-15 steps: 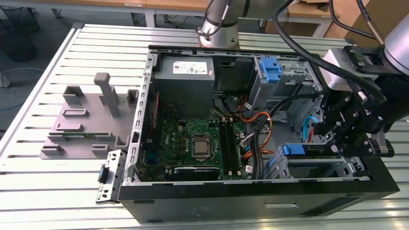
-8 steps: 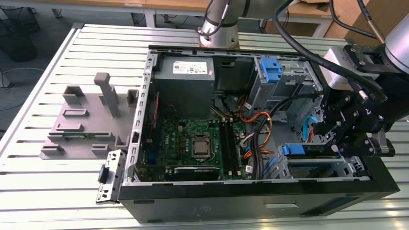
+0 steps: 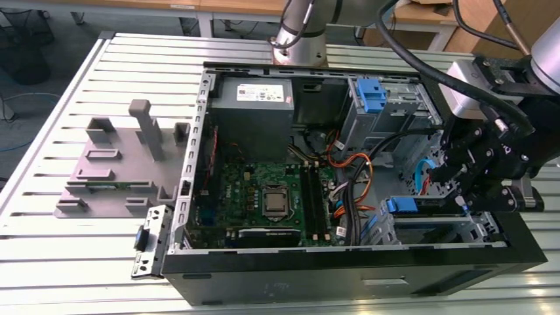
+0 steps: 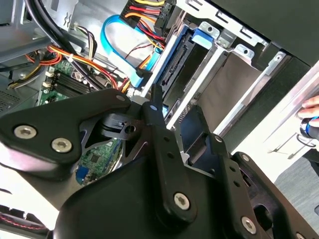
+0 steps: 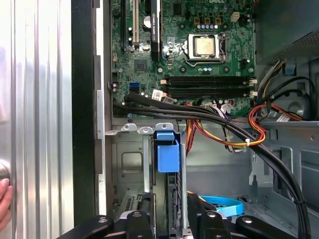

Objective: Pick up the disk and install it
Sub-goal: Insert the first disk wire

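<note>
The exterior view looks down obliquely on the whole computer case point(image 3: 350, 279); both wrist views peer closely inside, sharing the drive cage point(image 5: 130, 162) point(image 4: 234, 79).

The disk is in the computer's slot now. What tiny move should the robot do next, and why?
Probably a gentle push straight along the slot, to seat it. The flat disk in its blue plastic carrier stands in the grey metal drive cage, with the black gripper right at its edge; I cannot tell whether it is fully home.
</note>
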